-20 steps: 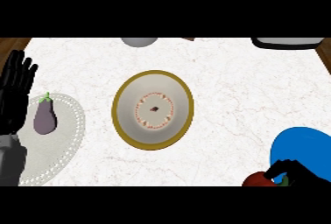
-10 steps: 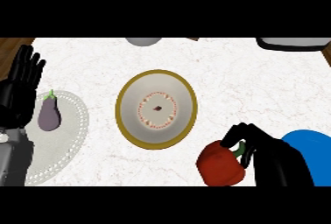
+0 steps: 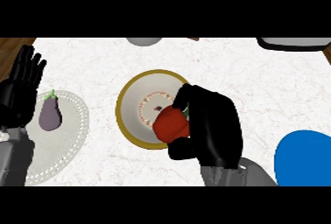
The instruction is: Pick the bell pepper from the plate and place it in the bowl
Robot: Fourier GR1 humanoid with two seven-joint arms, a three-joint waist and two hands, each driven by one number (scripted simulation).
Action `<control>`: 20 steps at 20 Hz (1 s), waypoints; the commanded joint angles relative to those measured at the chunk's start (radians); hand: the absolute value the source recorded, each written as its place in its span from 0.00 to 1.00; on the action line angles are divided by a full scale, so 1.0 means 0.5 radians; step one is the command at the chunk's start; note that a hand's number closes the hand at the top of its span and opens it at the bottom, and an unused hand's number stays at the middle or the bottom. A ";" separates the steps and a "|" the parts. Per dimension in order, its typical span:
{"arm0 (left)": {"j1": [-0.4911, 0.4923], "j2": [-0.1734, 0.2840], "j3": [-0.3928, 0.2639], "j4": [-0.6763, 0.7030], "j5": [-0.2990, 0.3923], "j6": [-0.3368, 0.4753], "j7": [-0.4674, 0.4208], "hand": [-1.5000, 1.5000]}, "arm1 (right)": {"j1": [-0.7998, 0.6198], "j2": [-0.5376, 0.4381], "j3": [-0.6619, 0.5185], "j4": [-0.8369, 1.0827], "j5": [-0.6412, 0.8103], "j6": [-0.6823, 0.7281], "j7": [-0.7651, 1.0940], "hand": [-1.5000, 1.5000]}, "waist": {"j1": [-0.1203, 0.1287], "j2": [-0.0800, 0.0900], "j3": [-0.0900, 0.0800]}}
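A red bell pepper [image 3: 170, 124] is held in my right hand [image 3: 210, 127], whose fingers and thumb curl round it. Hand and pepper hang over the right half of the white bowl with a gold rim [image 3: 123, 105] in the middle of the counter. At the right edge lies the blue plate [image 3: 307, 157], partly cut off, with nothing showing on it. My left hand [image 3: 19, 89] rests open at the left edge, fingers up.
A purple eggplant [image 3: 50, 114] lies on a white lacy mat [image 3: 72, 131] at the left, close to my left hand. A grey object [image 3: 143, 41] and a dark pan [image 3: 294, 43] sit along the far edge.
My right hand has carried the pepper from beside the blue plate leftward and away from me, to over the bowl's right side. The left hand has stayed put.
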 commanded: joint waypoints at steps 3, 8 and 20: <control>-0.001 -0.003 0.016 -0.020 0.005 0.013 0.015 0.50 | -0.130 0.015 0.038 0.601 0.067 -0.294 0.199 1.00 | -0.016 -0.001 0.004; 0.023 -0.007 0.018 0.025 0.015 -0.023 -0.030 0.50 | -0.150 0.015 -0.074 0.896 -0.085 -0.652 0.251 0.00 | 0.010 0.009 0.005; 0.041 -0.052 -0.032 -0.108 -0.031 0.051 0.055 0.50 | -0.212 0.016 -0.132 1.088 -0.128 -1.778 -0.186 0.00 | -0.003 -0.007 0.007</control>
